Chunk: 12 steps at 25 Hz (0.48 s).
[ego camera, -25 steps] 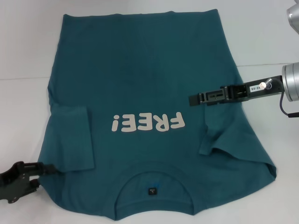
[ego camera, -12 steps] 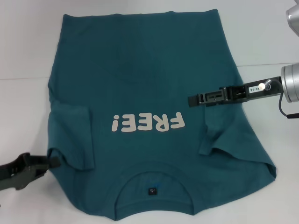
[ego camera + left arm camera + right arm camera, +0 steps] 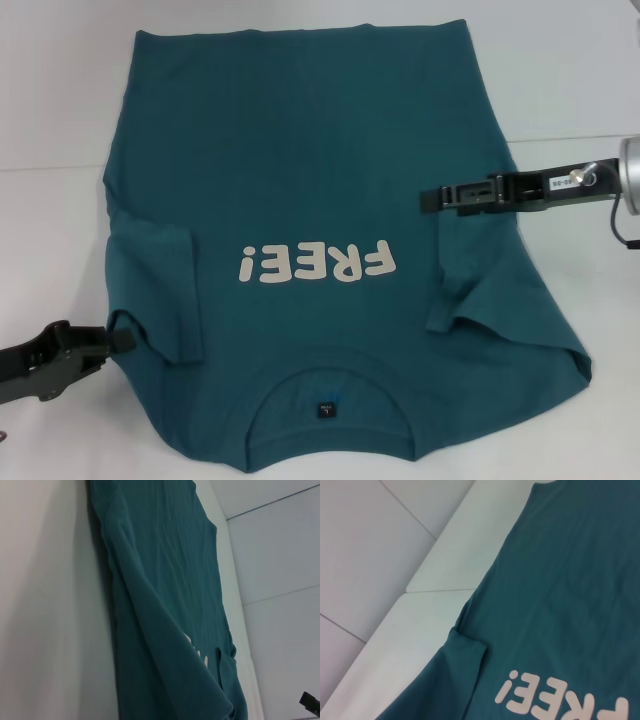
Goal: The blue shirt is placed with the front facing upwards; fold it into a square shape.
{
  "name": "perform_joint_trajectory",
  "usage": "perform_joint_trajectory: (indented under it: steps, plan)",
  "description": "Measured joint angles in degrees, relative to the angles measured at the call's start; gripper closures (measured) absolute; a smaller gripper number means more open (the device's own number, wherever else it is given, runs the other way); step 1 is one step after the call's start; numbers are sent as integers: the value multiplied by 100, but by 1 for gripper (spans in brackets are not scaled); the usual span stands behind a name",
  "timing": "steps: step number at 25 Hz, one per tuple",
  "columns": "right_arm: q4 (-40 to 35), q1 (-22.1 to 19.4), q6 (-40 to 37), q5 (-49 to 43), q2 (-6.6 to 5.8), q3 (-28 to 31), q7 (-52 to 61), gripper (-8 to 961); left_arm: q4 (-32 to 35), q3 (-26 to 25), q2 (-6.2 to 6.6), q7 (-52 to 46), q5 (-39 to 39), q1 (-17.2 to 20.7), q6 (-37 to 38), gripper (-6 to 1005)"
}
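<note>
In the head view you see the blue shirt (image 3: pixel 310 230) spread face up on the white table (image 3: pixel 60 250), its collar toward the robot and the white "FREE!" lettering (image 3: pixel 318 264) reading upside down across the chest. Both sleeves are folded inward onto the body of the shirt, and a small dark tag (image 3: pixel 325 408) sits inside the collar. Your left gripper (image 3: pixel 118 340) lies low at the near left, its tip touching the shirt's edge by the folded left sleeve; its fingers are closed on cloth. Your right gripper (image 3: pixel 432 199) reaches in from the right and sits over the shirt's right side above the folded sleeve; its fingers look drawn close together, with no cloth seen between them. In the left wrist view you look along the shirt's side edge where it meets the table, with a fold of cloth running lengthwise and a sliver of the lettering showing; the arm's own fingers do not show. In the right wrist view you see the shirt's far side, the folded left sleeve and part of the lettering, with bare table beside the cloth.
</note>
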Motion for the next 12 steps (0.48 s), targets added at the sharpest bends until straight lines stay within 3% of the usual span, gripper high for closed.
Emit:
perform_joint_trajectory:
  steps: [6, 12]
  plan:
    - [64, -137, -372, -73, -239, 21, 67, 109, -4, 11, 0, -10, -1, -17, -3, 950]
    - [139, -556, -1306, -200, -518, 65, 334, 109, -8, 38, 0, -54, 9, -66, -70, 950]
